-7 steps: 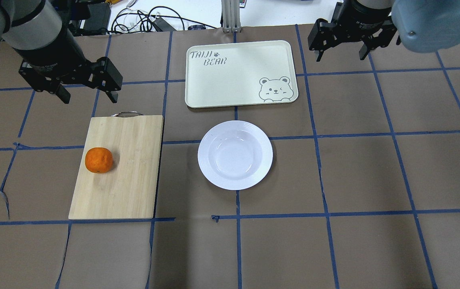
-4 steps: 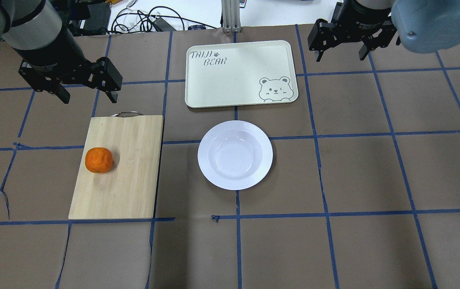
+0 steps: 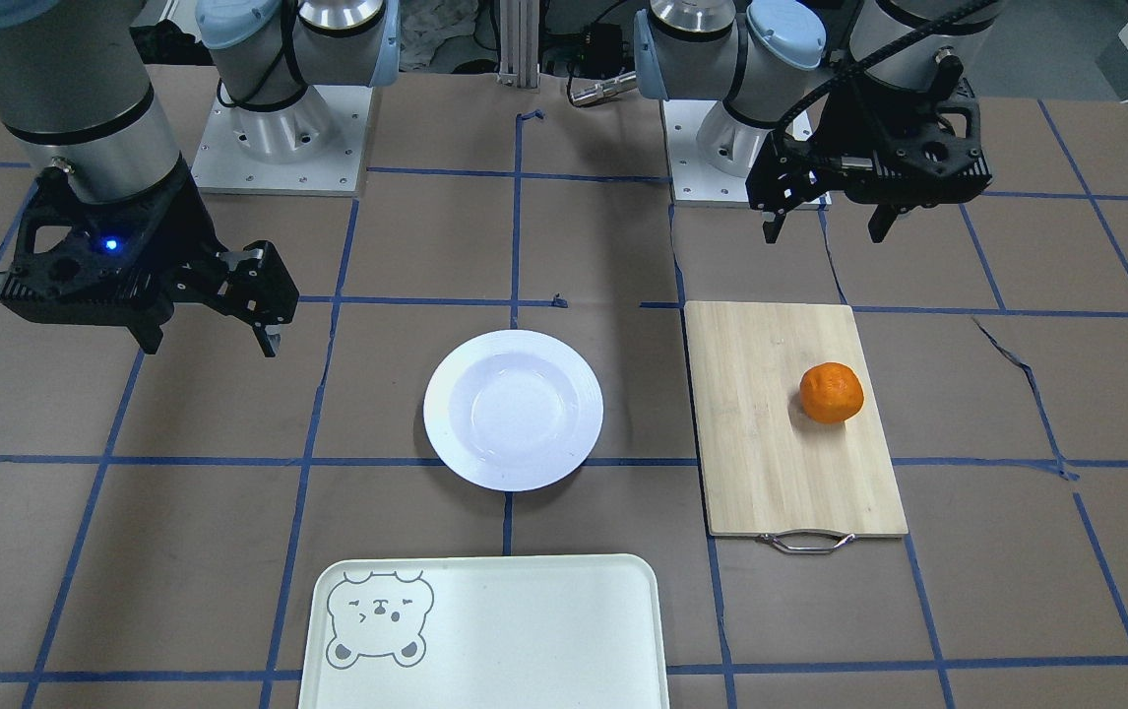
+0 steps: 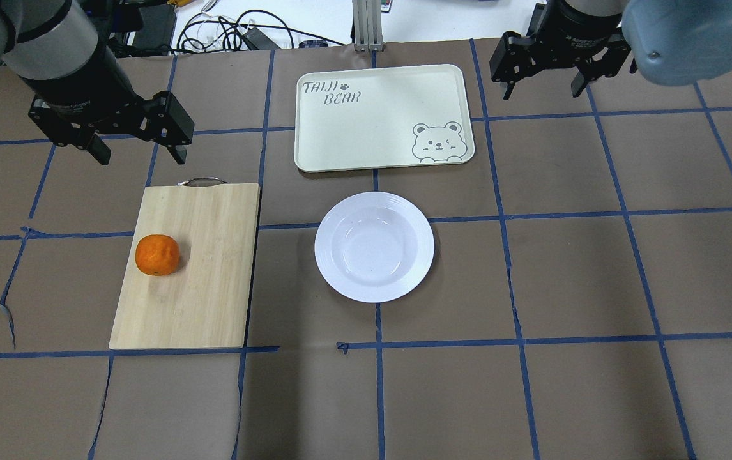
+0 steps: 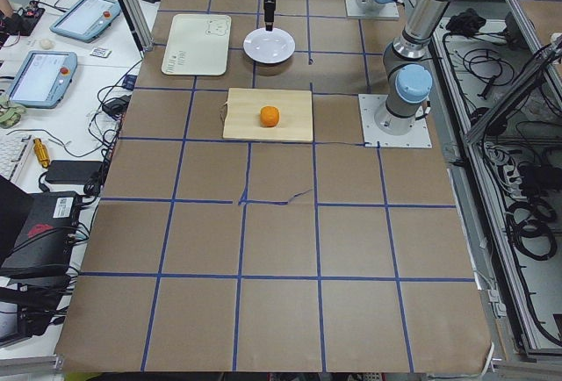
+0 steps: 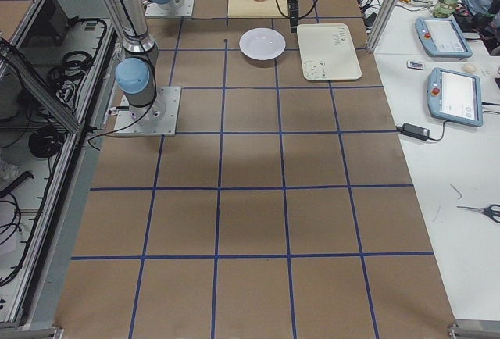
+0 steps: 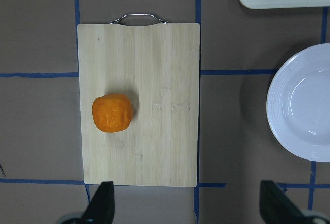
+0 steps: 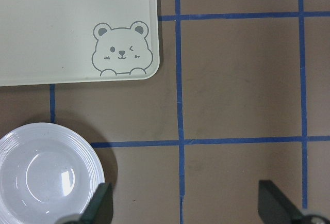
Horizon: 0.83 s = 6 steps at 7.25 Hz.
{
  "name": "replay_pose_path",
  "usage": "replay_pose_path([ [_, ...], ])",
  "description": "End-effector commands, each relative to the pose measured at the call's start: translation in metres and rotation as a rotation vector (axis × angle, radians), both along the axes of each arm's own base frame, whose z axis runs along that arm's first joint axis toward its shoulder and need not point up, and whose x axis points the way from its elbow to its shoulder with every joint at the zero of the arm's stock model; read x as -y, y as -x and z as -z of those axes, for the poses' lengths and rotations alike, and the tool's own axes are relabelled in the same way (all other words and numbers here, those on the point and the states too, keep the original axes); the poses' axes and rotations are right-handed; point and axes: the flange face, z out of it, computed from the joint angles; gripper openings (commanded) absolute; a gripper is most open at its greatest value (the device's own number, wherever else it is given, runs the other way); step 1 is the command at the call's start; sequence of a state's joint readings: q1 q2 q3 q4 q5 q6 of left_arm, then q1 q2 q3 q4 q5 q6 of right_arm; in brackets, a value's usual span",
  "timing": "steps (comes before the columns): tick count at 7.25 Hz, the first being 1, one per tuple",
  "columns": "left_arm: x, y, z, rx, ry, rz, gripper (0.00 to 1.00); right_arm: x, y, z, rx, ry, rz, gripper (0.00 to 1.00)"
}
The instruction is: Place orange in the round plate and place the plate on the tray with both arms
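While nothing has really moved in the last second, I count the task unstarted: left gripper [image 4: 140, 152] and right gripper [image 4: 541, 89] hang with jaws spread and empty. The orange [image 4: 157, 255] sits on the board [image 4: 213, 281], and the plate [image 4: 374, 246] lies bare near the tray [image 4: 379, 128].

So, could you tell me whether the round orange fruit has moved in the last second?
No. In the overhead view the orange sits at the same spot by the left edge of the light bamboo cutting board.

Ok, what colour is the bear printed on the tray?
Grey outline bear on a pale cream tray, clearest in the right wrist-mounted view.
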<state>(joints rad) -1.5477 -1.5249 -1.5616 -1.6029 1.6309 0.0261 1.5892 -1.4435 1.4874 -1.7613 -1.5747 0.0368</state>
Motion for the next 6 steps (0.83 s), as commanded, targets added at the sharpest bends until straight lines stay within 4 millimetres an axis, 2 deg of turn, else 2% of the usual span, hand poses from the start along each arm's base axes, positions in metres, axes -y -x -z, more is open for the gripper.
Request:
replay_pose_path([
  [1,0.003,0.0,0.003,-0.005,-0.006,0.0,1.0,0.0,0.001,0.0,0.0,0.001,0.003,1.0],
  [3,0.005,-0.007,0.001,-0.006,0.005,-0.024,1.0,0.0,0.001,0.0,0.001,-0.001,0.003,1.0],
  [5,0.013,-0.022,0.01,0.005,-0.013,-0.031,1.0,0.001,0.001,0.001,0.001,-0.002,0.003,1.0],
  [6,0.02,-0.054,0.041,0.017,-0.077,-0.091,1.0,0.001,0.001,0.001,0.001,-0.002,0.003,1.0],
])
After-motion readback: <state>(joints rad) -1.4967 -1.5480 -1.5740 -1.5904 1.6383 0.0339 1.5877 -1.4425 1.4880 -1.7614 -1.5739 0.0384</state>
